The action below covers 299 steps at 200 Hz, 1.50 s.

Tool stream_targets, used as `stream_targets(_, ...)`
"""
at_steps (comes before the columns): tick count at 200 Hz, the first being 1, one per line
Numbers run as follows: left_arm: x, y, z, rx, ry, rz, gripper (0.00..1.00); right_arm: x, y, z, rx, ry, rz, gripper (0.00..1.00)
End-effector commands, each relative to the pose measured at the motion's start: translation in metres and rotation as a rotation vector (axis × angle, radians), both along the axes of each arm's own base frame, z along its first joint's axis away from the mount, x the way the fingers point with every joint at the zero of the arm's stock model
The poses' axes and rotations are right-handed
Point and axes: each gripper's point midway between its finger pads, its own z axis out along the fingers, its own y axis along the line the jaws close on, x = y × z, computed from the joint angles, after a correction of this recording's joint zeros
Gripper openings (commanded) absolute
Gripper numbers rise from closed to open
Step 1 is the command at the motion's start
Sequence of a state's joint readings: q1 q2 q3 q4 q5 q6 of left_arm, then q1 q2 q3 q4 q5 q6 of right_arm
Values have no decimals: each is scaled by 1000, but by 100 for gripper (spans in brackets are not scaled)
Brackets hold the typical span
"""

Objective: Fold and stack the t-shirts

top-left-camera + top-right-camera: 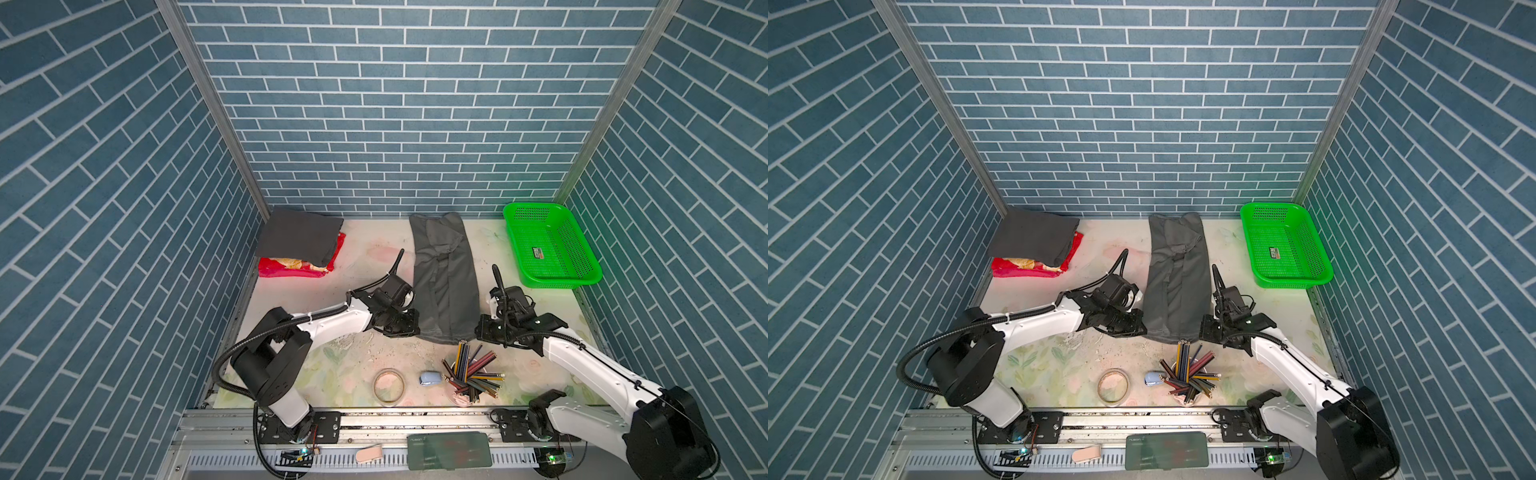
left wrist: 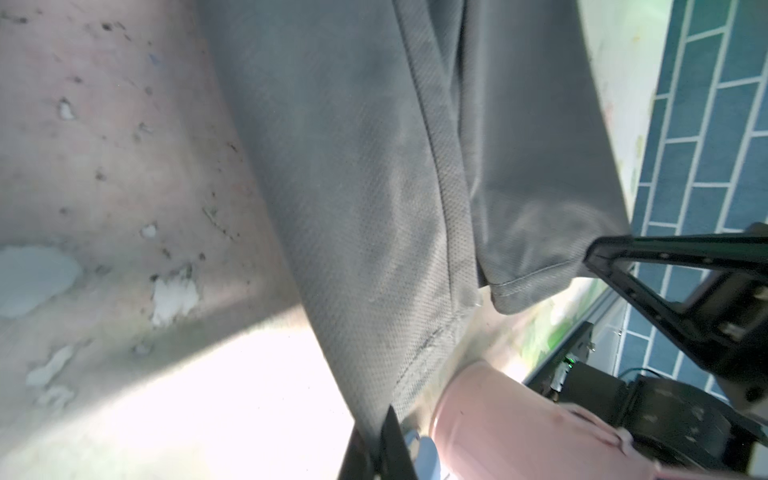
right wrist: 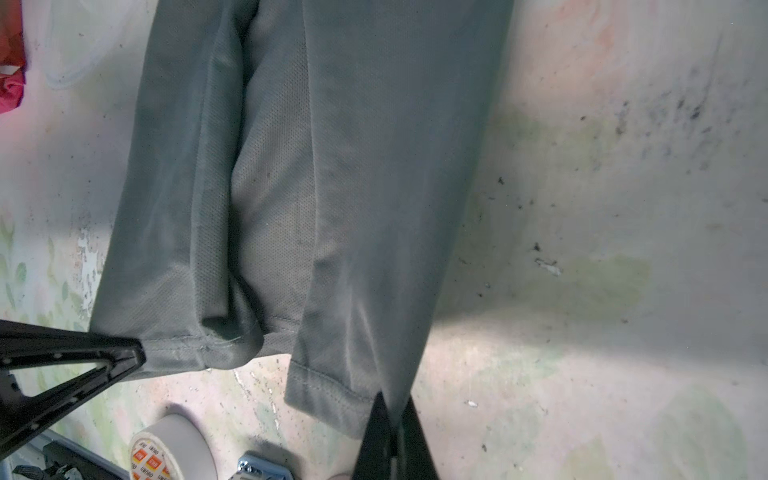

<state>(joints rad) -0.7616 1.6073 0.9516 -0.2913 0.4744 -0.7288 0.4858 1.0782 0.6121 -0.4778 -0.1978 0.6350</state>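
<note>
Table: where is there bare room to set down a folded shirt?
Bare at the back: between charcoal shirt and grey shirt; between grey shirt and green basket. Crowded: front middle, around tape roll and pencil cup.

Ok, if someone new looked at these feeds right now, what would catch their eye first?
The long mid-grey t-shirt, folded into a narrow strip down the middle, with the left gripper and right gripper each shut on a near corner. Then the bright green basket at the back right, and the folded charcoal t-shirt lying on a red packet at the back left.
</note>
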Motion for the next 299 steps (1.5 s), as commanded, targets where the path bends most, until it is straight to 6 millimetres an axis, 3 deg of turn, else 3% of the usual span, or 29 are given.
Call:
stream_targets(1,-18,13,-5,32,48,-9,0,-2,0,14,3,-3,-44,0)
stream_targets(48,-31,18,15,-19,51,13,0,-7,0,43,30,-66,-49,0)
stream_targets(84,-14,19,18,-16,44,30,0,10,3,51,12,-120,-43,0)
stream_targets(126,33,11,19,-3,30,36,0,48,14,57,-4,-142,-25,0)
stream_targets(190,117,3,21,-4,4,64,0,118,15,55,9,-117,-5,0)
stream_targets(217,149,6,9,25,5,84,0,145,11,44,10,-87,-4,0)
stream_targets(263,207,4,9,25,-43,146,0,188,6,28,9,-60,-3,0)
stream_targets(299,236,-6,6,21,-61,152,0,215,2,18,23,-48,-8,0)
